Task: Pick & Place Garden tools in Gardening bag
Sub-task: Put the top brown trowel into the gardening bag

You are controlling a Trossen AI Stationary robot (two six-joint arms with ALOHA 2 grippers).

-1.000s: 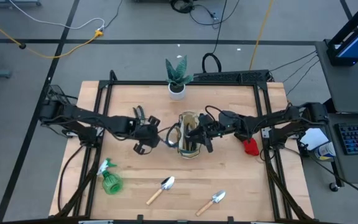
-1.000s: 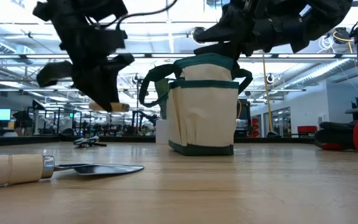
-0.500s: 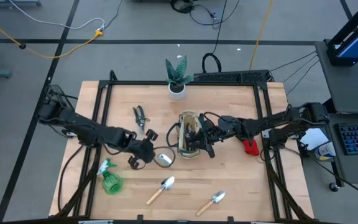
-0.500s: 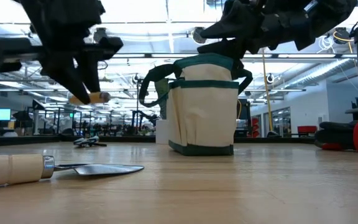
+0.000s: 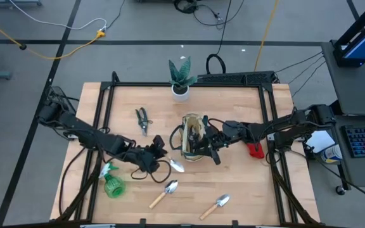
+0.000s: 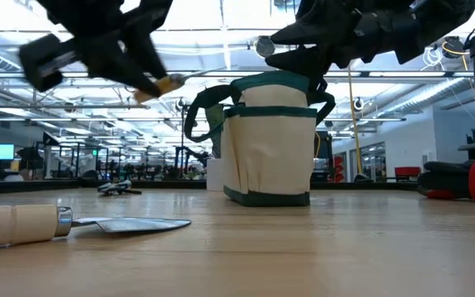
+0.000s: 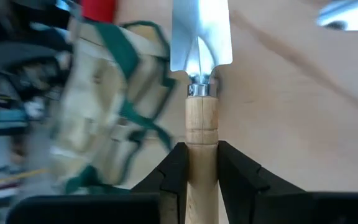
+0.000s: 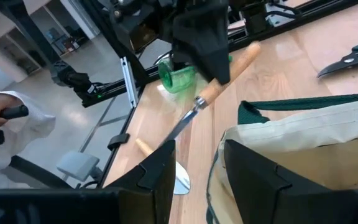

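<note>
The left gripper (image 7: 197,167) clamps the pale wooden handle of a silver trowel (image 5: 175,165), held above the table just beside the beige canvas gardening bag with green trim (image 5: 194,137). The right gripper (image 5: 198,140) holds the bag's rim, seemingly keeping it open. Little appears packed: two more wooden-handled silver trowels (image 5: 164,193) (image 5: 215,206), one dark-handled pruner (image 5: 143,120), one green spray bottle (image 5: 112,183) and one small red item (image 5: 255,149) lie out.

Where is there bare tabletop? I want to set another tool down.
The far right corner of the wooden table is bare, as is the near right, past the nearest wood-handled silver trowel. The middle is crowded: the beige canvas bag, both grippers, and the left gripper's held trowel.
</note>
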